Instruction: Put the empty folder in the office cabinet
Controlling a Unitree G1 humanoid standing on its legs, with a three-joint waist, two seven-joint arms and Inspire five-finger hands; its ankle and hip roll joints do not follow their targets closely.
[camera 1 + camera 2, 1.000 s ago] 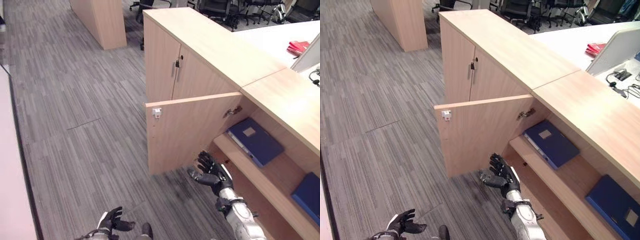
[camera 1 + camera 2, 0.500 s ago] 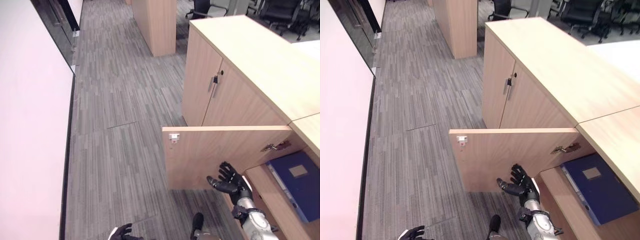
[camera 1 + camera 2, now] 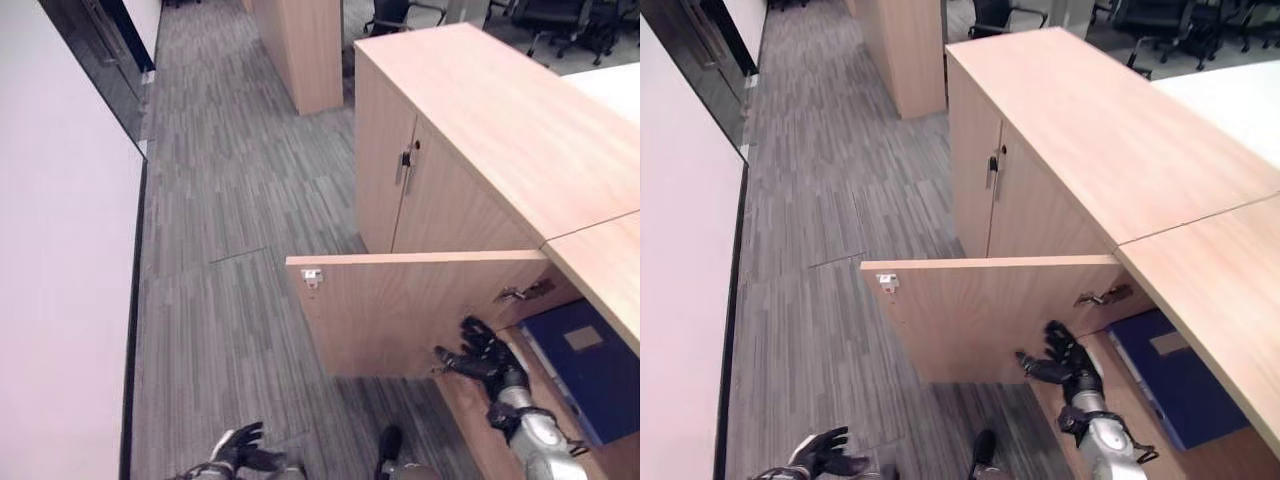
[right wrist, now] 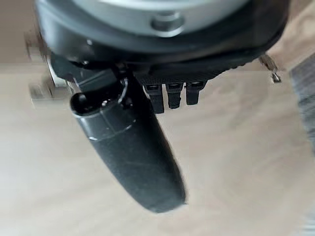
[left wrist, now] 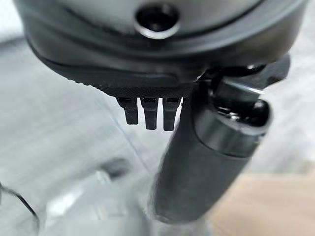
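Currently, the cabinet door [image 3: 985, 315] stands swung wide out from the office cabinet [image 3: 1110, 130], its inner face toward the robot, a small white catch [image 3: 887, 283] near its free upper corner and a metal hinge [image 3: 1098, 296] at the cabinet side. The right hand [image 3: 1068, 358] is at the lower inner face of the door close to the hinge end, fingers spread and straight, holding nothing; whether the fingertips actually touch the wood cannot be told from the head views. In the right wrist view the thumb [image 4: 129, 152] stands out straight over plain wood panel. Half a second ago this hand was farther out from the hinge side, in front of the middle of the door; it has since shifted toward the cabinet opening. The whole scene has also shifted between frames, which indicates camera motion, so the door angle cannot be reported as changed.

The blue folder [image 3: 1170, 375] lies flat on the shelf [image 3: 480, 420] inside the cabinet, just behind the door's hinge end, with a pale label on its cover. It lay on that same shelf in the earlier frames.

The left hand [image 3: 822, 452] hangs low over the grey carpet floor [image 3: 820, 250], fingers loosely extended and empty. It shows higher in the frame than half a second ago.
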